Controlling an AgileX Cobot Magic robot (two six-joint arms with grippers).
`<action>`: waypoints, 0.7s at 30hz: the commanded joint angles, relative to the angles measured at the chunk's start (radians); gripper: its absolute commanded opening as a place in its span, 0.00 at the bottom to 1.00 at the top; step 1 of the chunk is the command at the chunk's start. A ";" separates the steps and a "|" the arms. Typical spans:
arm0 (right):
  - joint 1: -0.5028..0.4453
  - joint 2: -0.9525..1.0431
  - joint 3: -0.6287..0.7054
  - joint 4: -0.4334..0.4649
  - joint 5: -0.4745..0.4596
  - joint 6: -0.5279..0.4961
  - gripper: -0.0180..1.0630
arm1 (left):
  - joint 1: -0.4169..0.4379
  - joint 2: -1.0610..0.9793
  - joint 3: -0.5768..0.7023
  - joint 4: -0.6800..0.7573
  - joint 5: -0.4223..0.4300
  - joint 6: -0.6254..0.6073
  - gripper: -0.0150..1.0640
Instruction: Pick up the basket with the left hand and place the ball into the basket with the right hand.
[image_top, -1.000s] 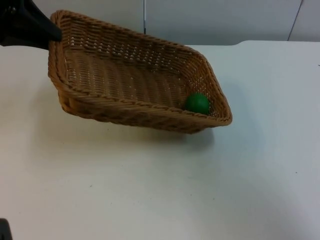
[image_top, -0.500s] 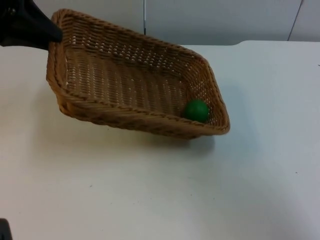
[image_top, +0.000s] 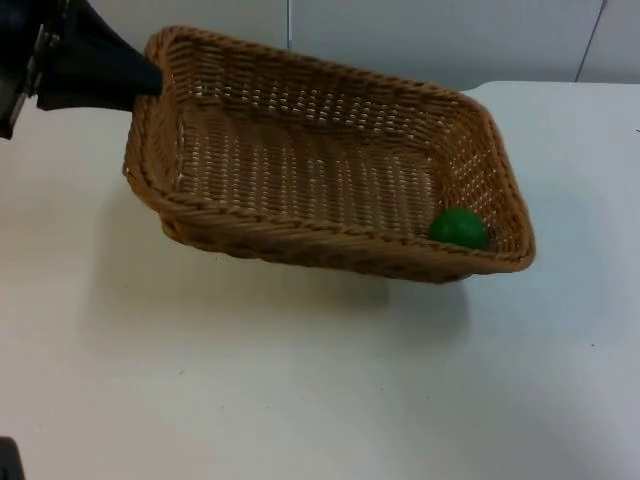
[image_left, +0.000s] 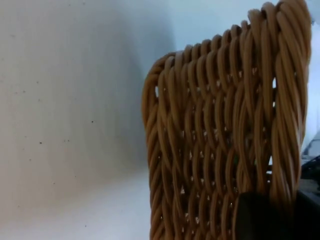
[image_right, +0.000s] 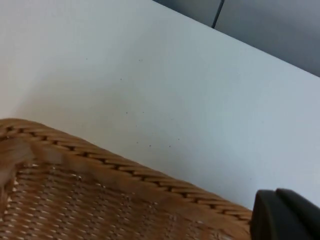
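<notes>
A tan woven basket hangs tilted above the white table, its left end raised. My left gripper is shut on the rim at the basket's far left corner. The left wrist view has that woven rim close up, with a black fingertip against it. A green ball lies inside the basket, in its low near right corner. In the right wrist view the basket's rim runs below a black fingertip of my right gripper, which is above the basket's edge and holds nothing I can see.
The white table spreads out in front of and to the right of the basket. A grey partition wall closes off the back edge.
The basket has shifted to the right in my left gripper's grasp. The ball went with it and stays in the low right corner.
</notes>
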 joint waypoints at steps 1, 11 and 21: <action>0.004 -0.015 -0.007 -0.001 -0.002 0.001 0.01 | -0.001 0.021 0.001 -0.055 0.051 0.021 0.01; 0.004 -0.015 -0.007 -0.001 -0.002 0.001 0.01 | -0.001 0.149 0.001 -0.064 0.050 0.093 0.01; 0.004 -0.015 -0.007 -0.001 -0.002 0.001 0.01 | -0.001 0.225 0.001 -0.033 -0.006 0.109 0.02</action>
